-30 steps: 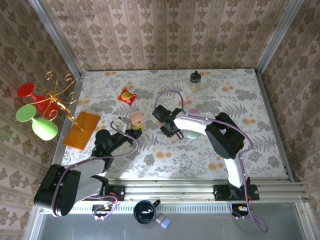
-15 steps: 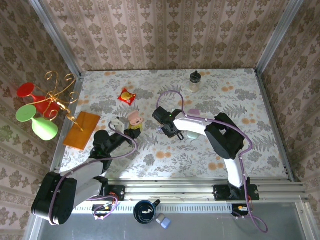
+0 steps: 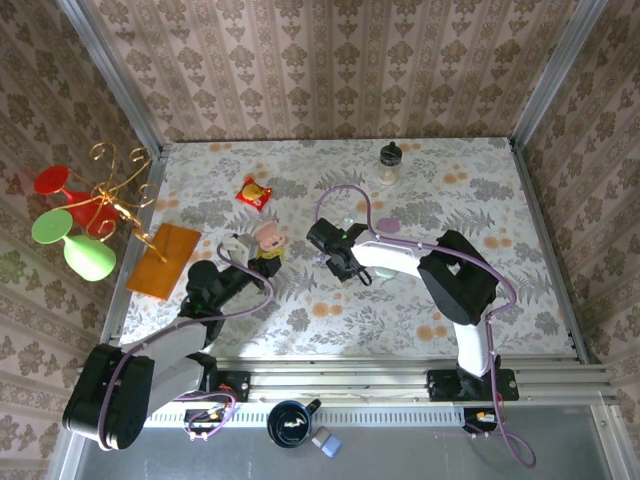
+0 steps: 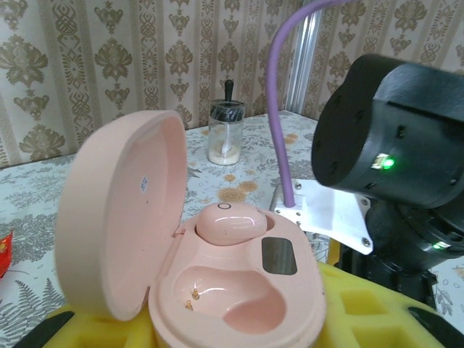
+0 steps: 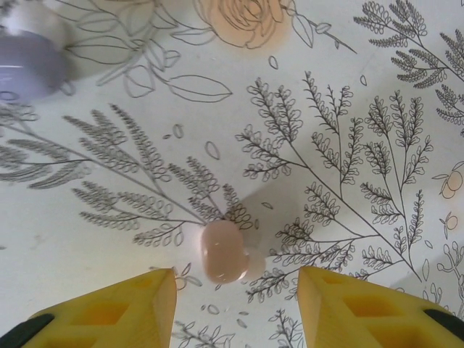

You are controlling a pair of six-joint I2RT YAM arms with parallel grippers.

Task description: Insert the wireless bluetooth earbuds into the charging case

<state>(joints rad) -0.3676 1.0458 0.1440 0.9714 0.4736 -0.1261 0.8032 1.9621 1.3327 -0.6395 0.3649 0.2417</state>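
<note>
My left gripper [image 4: 232,330] is shut on the pink charging case [image 4: 239,290], gripped between the yellow fingers [image 4: 377,312]. The lid stands open to the left. One pink earbud [image 4: 230,222] sits in the far socket and the near socket is bare. From above, the case [image 3: 268,236] is held left of centre. Another pink earbud [image 5: 223,251] lies on the floral table. My right gripper [image 5: 235,290] is open just above it, a fingertip on each side and neither touching. In the top view the right gripper [image 3: 338,260] hangs right of the case.
A lilac rounded object [image 5: 25,65] lies beyond the earbud, and a lilac case [image 3: 388,225] sits by the right arm. A small black-lidded jar [image 3: 390,160] stands at the back. A red packet [image 3: 254,192], an orange board [image 3: 165,260] and a gold stand with cups [image 3: 110,195] are on the left.
The left gripper drew the case slightly back toward its base, then held still. The right arm shifted a little to the right and its jaws widened.
</note>
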